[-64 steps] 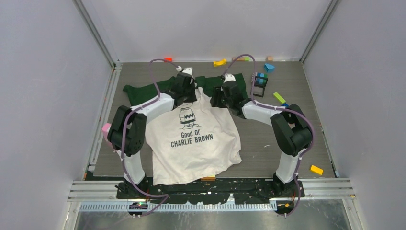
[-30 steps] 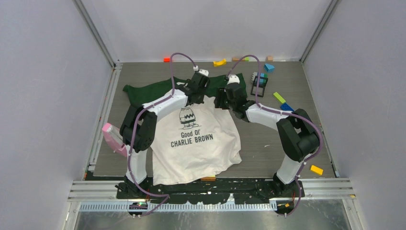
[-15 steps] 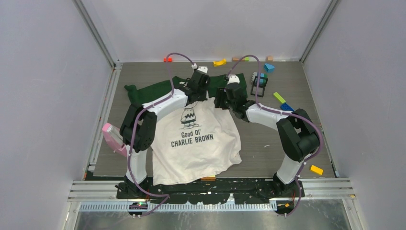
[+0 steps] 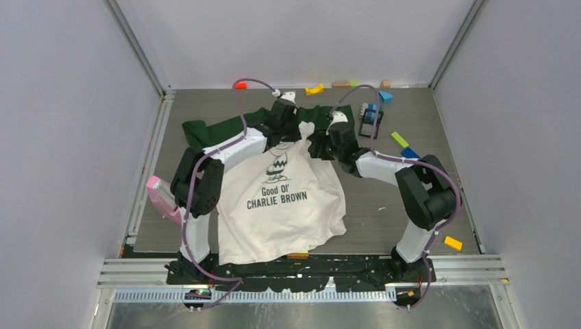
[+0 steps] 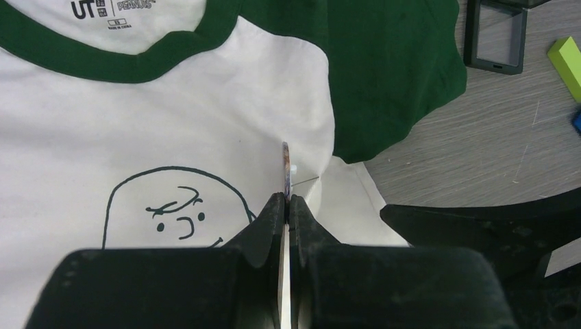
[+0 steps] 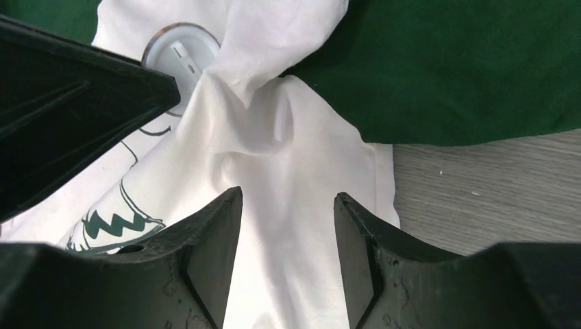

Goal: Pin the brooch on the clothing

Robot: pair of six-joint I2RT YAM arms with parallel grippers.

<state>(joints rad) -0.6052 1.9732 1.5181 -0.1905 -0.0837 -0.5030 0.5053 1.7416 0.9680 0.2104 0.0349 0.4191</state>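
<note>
Since the frame of half a second ago the clothing has slid a little to the right on the table, its print and the green sleeve on the left of the overhead view shifting with it. A fold of white cloth has also risen into sight between the two grippers, and the right arm's wrist has edged slightly right. The left gripper is clamped tight on the brooch, which the left wrist view shows edge-on as a thin upright disc sticking out past the fingertips. Its fine pin points right, over the white chest cloth just right of the cartoon boy's head and close beside the green sleeve seam. Whether the pin has gone into the cloth cannot be told. In the right wrist view the brooch shows its pale round back with a rusty rim, and bunched white cloth lies against its lower right edge. The right gripper has its jaws part-way apart with white cloth filling the gap between them; whether they press on that cloth cannot be told. A black frame and a green block lie on the table beyond the sleeve, well apart from the brooch.
</note>
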